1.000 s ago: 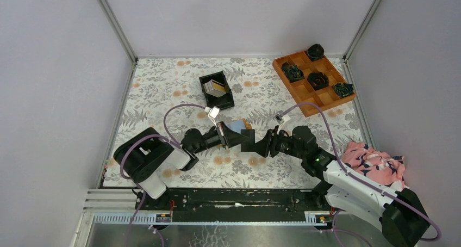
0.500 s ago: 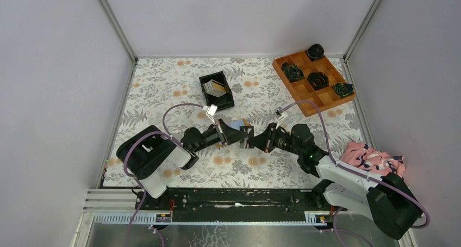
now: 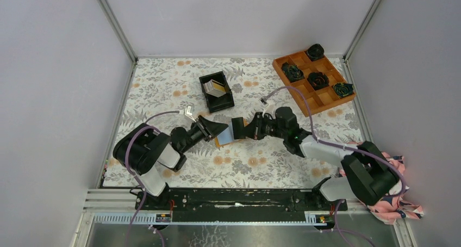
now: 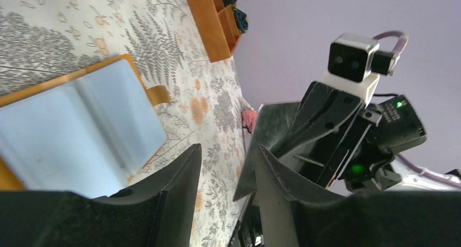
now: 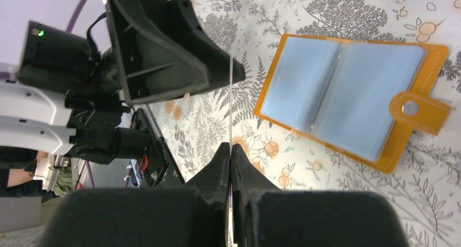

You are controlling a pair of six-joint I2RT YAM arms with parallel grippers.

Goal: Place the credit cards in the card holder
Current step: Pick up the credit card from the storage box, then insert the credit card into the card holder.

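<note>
1. Both arms have slid left since a second ago. The right tool [image 5: 230, 149] is now just beside the card holder [image 5: 348, 103], pinching one credit card [image 5: 230, 94] edge-on.
2. The left tool [image 4: 228, 149] is spread and empty.
3. The holder lies open on the surface [image 5: 435, 18]. I'd lay the card flatter and aim for a blue pocket's mouth.

Black bin [image 3: 223, 104], orange compartment tray [image 3: 322, 98]

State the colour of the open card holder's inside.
The card holder is light blue inside, with an orange-tan border; the right wrist view shows it best.
</note>
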